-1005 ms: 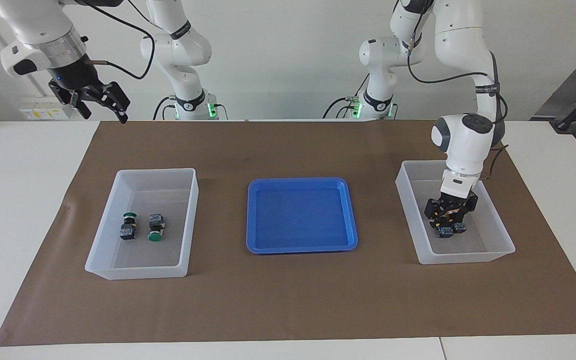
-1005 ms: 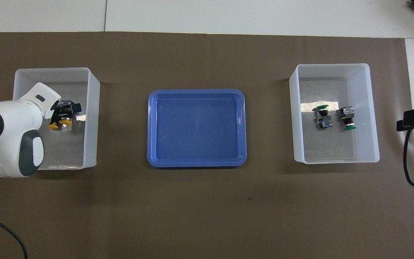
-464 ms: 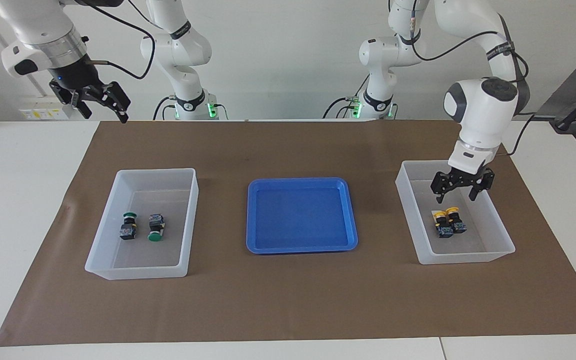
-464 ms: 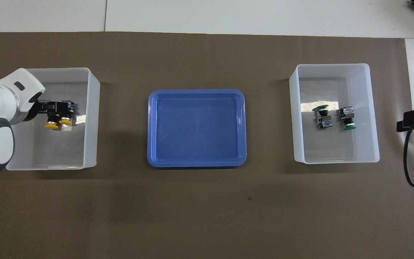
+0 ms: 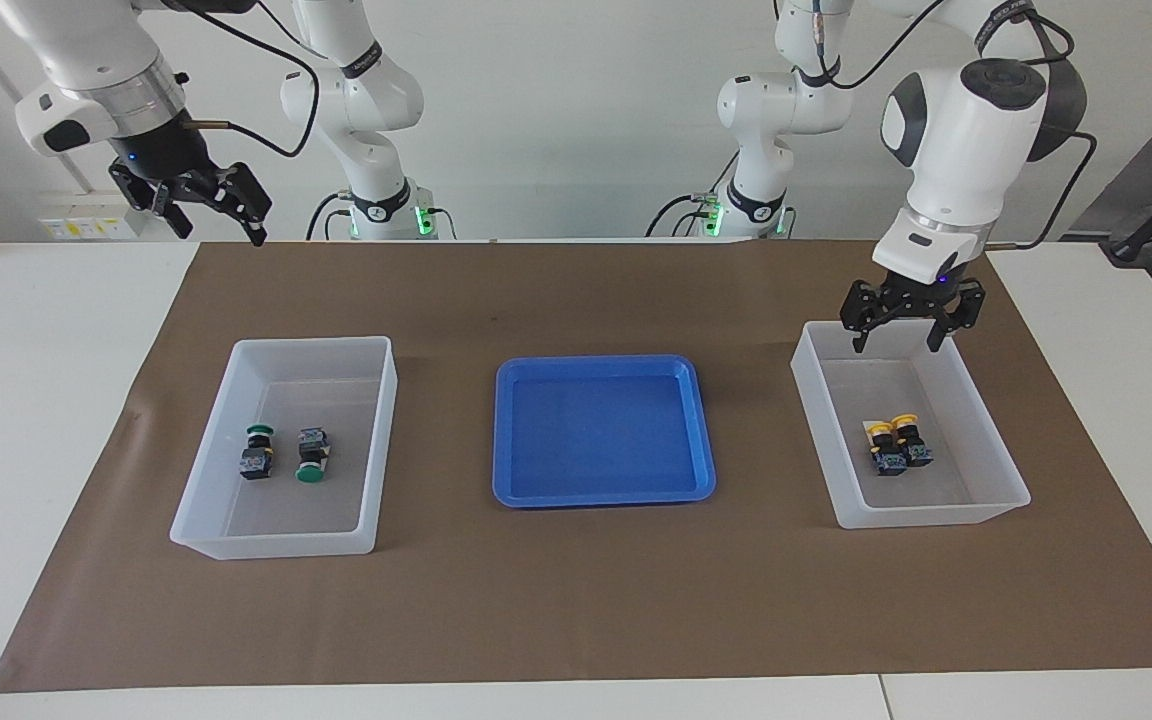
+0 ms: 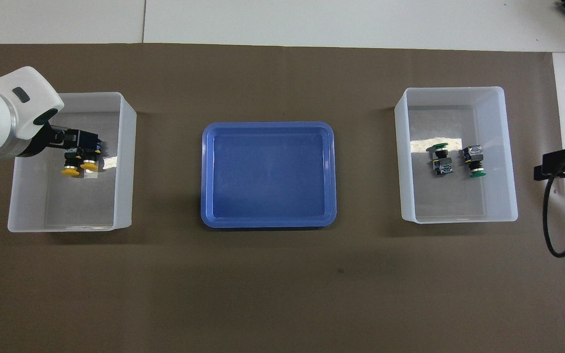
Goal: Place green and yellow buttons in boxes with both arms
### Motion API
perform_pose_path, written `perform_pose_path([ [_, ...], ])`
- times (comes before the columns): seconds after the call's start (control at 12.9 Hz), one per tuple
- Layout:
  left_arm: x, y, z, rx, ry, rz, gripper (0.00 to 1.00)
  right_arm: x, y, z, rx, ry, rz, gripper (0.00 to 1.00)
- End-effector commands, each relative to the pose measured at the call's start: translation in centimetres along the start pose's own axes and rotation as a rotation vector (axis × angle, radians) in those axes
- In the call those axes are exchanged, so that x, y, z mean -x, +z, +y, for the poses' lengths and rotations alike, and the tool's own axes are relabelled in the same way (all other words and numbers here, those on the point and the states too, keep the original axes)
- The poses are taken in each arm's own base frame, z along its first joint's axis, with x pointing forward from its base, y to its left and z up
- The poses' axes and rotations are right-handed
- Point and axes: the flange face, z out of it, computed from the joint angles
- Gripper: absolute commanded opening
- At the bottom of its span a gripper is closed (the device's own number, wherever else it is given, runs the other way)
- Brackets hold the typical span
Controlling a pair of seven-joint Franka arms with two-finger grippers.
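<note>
Two yellow buttons (image 5: 894,442) (image 6: 80,165) lie side by side in the translucent box (image 5: 816,430) (image 6: 124,162) at the left arm's end of the table. My left gripper (image 5: 896,340) (image 6: 86,142) hangs open and empty high above that box, well clear of the buttons. Two green buttons (image 5: 284,456) (image 6: 456,159) lie in the other box (image 5: 383,440) (image 6: 400,162) at the right arm's end. My right gripper (image 5: 217,228) (image 6: 557,166) is raised, open and empty, at that end, and it waits there.
A shallow blue tray (image 5: 596,362) (image 6: 268,125) with nothing in it sits between the two boxes. Brown paper covers the white table. The right arm's black cable (image 6: 552,215) hangs over the mat's edge.
My left gripper has risen out of the box, leaving both yellow buttons on the box floor. The right gripper has shifted only slightly.
</note>
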Motion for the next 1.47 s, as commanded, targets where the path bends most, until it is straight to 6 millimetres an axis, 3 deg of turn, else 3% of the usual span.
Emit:
perform_pose_path([
  [0.0,-1.6,-4.2,-0.8,0.040,-0.018,-0.039,1.00,0.7,0.0,0.5,-0.008,-0.006,0.003,1.00],
  [0.15,-1.0,-5.9,-1.7,0.056,-0.032,-0.060,1.00,0.7,0.0,0.4,-0.007,-0.009,0.002,1.00],
  [0.23,0.4,-6.2,-2.1,0.054,-0.028,-0.081,1.00,0.7,0.0,0.4,-0.007,-0.008,0.002,1.00],
  [0.39,2.5,-4.9,-2.1,0.052,-0.028,-0.100,1.00,0.7,0.0,0.5,-0.006,-0.012,0.002,1.00],
  [0.85,2.9,-4.6,-2.3,0.052,-0.036,-0.105,1.00,0.8,0.1,0.7,0.044,-0.016,0.014,1.00],
  [1.0,3.3,-4.3,-3.7,0.062,-0.057,-0.125,1.00,0.8,0.2,0.7,0.045,-0.016,0.012,1.00],
  [1.39,3.8,-4.3,-4.3,0.104,-0.078,-0.142,1.00,0.8,0.1,0.8,0.052,-0.017,0.013,1.00],
])
